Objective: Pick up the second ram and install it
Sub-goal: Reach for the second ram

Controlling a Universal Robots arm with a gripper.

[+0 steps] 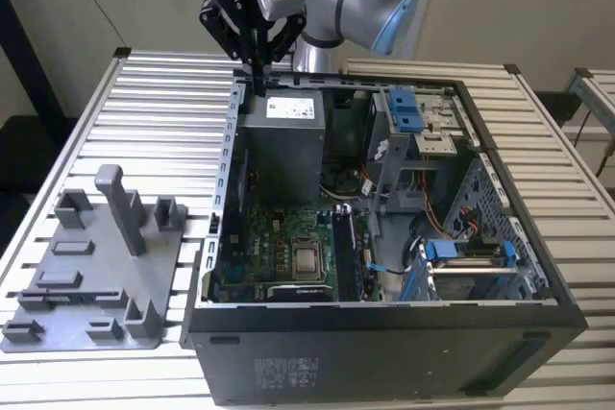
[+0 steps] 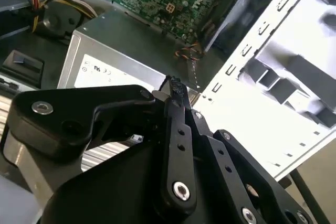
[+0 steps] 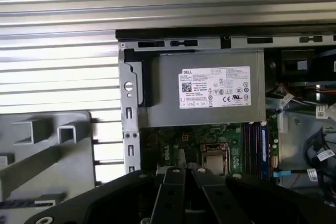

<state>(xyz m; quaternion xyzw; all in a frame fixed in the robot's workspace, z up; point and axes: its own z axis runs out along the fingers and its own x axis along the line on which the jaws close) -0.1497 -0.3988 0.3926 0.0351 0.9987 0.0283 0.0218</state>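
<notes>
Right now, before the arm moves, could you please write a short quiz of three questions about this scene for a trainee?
1. True or false: the tool hangs over the grey fixture tray.
2. What sits beside the green motherboard inside the case? A) grey power supply box B) keyboard C) monitor
3. Fill in: in the exterior view, the tray lies to the case's ____.

Key: 1 false, it hangs by the power supply box's edge; 2 A; 3 left.
</notes>
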